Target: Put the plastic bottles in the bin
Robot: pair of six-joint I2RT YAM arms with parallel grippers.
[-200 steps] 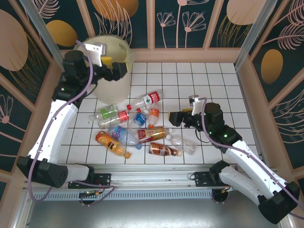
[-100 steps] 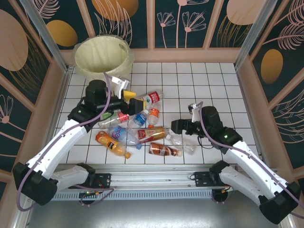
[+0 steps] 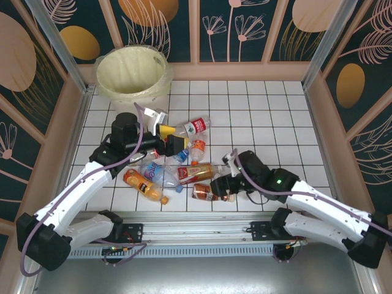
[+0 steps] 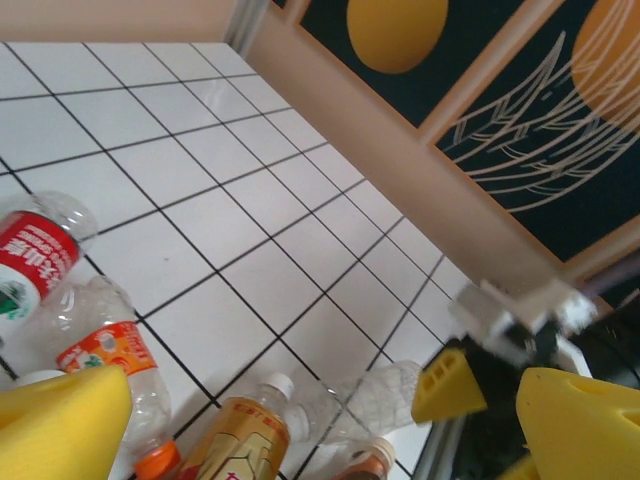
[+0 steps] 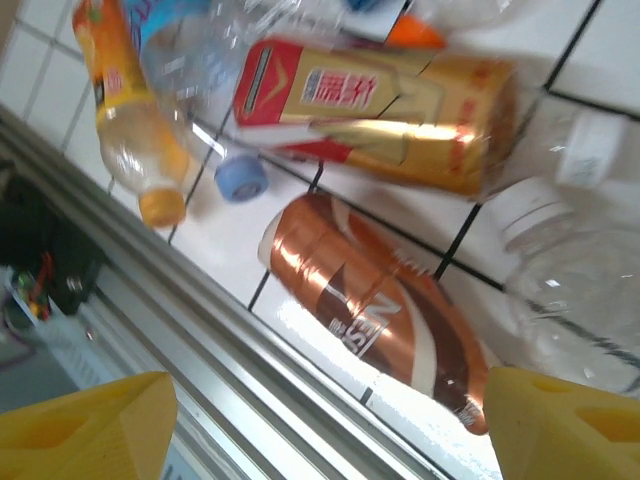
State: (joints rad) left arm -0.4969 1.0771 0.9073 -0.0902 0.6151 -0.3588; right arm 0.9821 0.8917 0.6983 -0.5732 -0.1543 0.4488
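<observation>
Below R gripper (image 5: pixel 325 400), brown bottle (image 5: pixel 385 320) looks light, thin-walled, slick: grab mid-body, gentle squeeze. R fingers (image 5: pixel 90 420) spread astride it; L gripper (image 3: pixel 171 139) fingers spread wide too, empty.

A second ago the left gripper (image 3: pixel 173 139) is up at the bin (image 3: pixel 153 92), at the table's 11 o'clock. Now it sits high over the plastic bottles (image 3: pixel 195 173), having swung toward 5 o'clock, and the bin's whole rim is uncovered. The right gripper (image 3: pixel 217 185) shifts toward 7 o'clock, down to the pile's near edge, over the brown bottle (image 3: pixel 205 193).
</observation>
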